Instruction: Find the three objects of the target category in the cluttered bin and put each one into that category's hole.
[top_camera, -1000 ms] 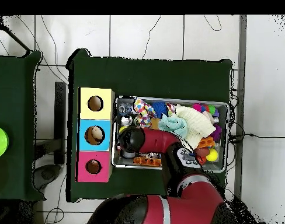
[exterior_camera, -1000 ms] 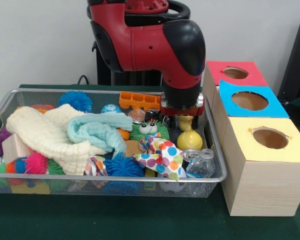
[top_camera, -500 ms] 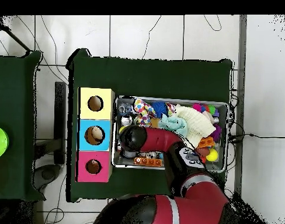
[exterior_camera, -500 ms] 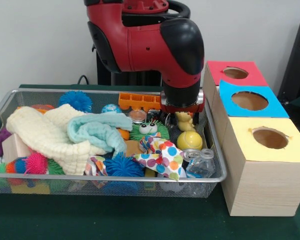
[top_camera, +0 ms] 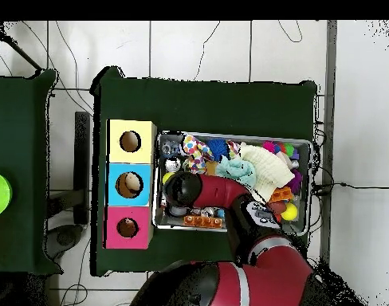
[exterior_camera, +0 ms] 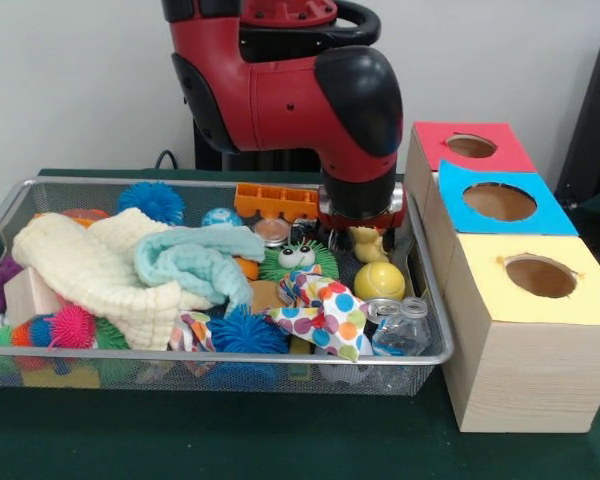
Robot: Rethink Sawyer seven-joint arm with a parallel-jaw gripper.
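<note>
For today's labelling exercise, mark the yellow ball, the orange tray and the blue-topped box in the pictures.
yellow ball (exterior_camera: 379,281), front view, centre of its face.
orange tray (exterior_camera: 276,201), front view, middle of its top.
blue-topped box (exterior_camera: 550,213), front view, bare blue paper beside the hole.

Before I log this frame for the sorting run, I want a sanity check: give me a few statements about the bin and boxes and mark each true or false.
1. The yellow ball lies inside the wire bin. True.
2. The yellow-topped box is the farthest from the camera in the front view. False: it is the nearest; the red-topped box is farthest.
3. The arm's hand hangs over the end of the bin next to the boxes. True.
4. The orange tray sits on top of the blue-topped box. False: it lies in the bin, at its far wall.
5. The polka-dot cloth lies outside the bin on the green table. False: it is in the bin.
</note>
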